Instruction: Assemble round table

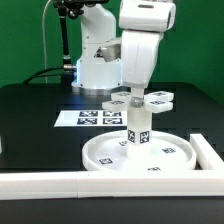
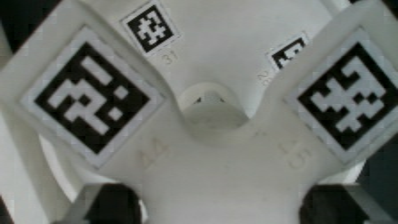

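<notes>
The arm's gripper (image 1: 133, 97) is directly over the cross-shaped piece (image 1: 141, 98), whether open or shut cannot be told; the piece is atop the post (image 1: 137, 127) standing upright in the round disc (image 1: 110, 155), where centring and level seating matter most.

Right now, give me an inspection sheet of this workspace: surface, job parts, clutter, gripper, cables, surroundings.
Surface: black table, white border bars along its near edge.
Job's things: round disc flat on the table; post upright at its centre; cross-shaped piece on top of the post, tags facing up.
Clutter: marker board behind the disc.
Grippers: gripper directly over the cross-shaped piece; open or shut, cannot tell.
Cables: black cables by the arm's base.
Surroundings: green backdrop.
</notes>
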You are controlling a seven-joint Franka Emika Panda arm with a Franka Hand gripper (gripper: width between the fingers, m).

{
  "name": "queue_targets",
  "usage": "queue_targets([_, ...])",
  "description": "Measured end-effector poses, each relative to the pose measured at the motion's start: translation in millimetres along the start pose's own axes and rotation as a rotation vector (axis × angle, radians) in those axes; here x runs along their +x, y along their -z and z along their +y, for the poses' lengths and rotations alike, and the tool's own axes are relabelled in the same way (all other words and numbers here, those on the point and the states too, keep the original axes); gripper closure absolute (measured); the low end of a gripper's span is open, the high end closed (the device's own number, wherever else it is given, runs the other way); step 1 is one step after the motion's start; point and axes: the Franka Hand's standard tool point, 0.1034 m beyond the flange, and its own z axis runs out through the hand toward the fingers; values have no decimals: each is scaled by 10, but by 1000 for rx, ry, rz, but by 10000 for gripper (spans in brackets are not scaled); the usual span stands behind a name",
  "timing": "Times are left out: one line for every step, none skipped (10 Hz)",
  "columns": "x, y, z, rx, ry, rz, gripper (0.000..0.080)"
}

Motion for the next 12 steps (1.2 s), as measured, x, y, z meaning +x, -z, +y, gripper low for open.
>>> queue_targets([-6,-3,-22,16,-149,-6,357])
queue_targets([-17,-8,-37,24,-266,-12,357])
queue_targets([-24,-9,-40,26,-398,-14,357])
queue_targets([-32,-9,-39,24,-492,-9,357])
queue_targets([-34,-8,-49,19,-559,0,357])
queue_targets([-32,-6,-49,20,-632,-1,356])
queue_targets([-30,-5,-48,20,-694,-2,356])
queue_targets([-28,-5,-49,21,-747,-2,356])
queue_targets([-24,-3,-49,21,-816,-2,356])
queue_targets([-22,-2,-49,22,-889,-1,356])
queue_targets([-32,-7,-51,46,-1031,14,356])
queue_targets([-43,-12,-53,76,-1209,30,356])
